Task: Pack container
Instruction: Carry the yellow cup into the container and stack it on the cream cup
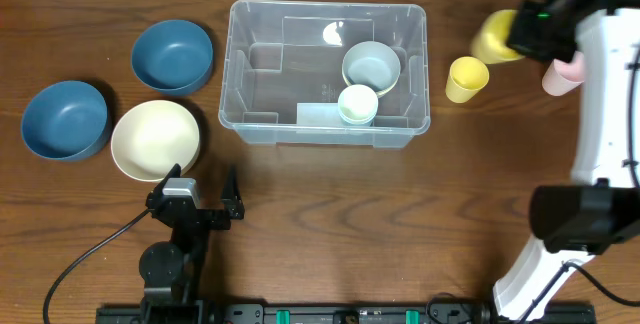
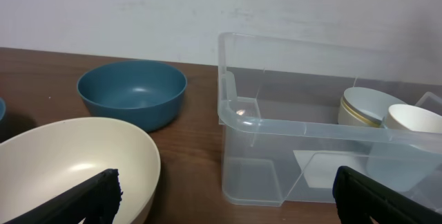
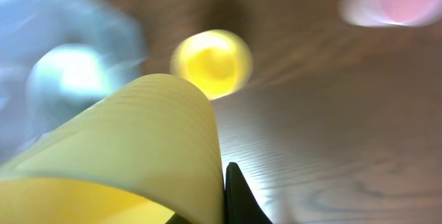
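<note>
Gripping a round yellow plastic cup (image 1: 492, 36) at upper right, the right pincer (image 1: 518, 34); left pincer (image 1: 197, 199) wide open, empty.

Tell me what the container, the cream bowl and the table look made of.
The container looks like clear glossy plastic: see-through walls, glare spots. The cream bowl is probably matte plastic or melamine, smooth with a soft sheen; ceramic is not ruled out. The table is wood or wood-look laminate, with brown grain showing.

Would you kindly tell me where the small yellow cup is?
In the overhead view, the small yellow cup stands on the table right of the container, next to the other yellow cup held by the right end effector.
</note>
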You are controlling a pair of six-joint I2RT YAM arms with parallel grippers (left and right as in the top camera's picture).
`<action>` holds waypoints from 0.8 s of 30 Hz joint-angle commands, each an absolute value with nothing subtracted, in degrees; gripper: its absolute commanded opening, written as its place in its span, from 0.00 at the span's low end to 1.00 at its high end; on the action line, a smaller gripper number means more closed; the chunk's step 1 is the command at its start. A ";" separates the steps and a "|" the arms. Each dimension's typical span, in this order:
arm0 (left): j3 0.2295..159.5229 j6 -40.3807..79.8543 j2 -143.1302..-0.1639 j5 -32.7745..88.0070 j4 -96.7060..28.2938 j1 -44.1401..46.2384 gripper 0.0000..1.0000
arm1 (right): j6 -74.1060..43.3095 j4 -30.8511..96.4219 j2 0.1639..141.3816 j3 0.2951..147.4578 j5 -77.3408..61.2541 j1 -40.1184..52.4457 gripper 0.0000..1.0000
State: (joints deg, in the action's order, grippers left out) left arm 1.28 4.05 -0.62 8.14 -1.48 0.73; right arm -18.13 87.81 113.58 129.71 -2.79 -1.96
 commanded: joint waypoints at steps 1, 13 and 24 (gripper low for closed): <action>0.23 3.29 -0.30 8.54 -3.40 0.43 0.98 | -14.46 88.09 114.24 130.17 -4.91 7.05 0.01; 0.23 3.29 -0.30 8.54 -3.40 0.45 0.98 | -18.39 86.17 117.08 130.04 3.66 27.05 0.01; 0.23 3.29 -0.30 8.54 -3.40 0.45 0.98 | -18.83 87.20 124.97 130.02 3.64 28.29 0.01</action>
State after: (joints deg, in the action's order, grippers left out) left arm 1.28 4.05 -0.62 8.14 -1.48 0.75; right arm -17.78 87.05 123.44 129.78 2.63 28.01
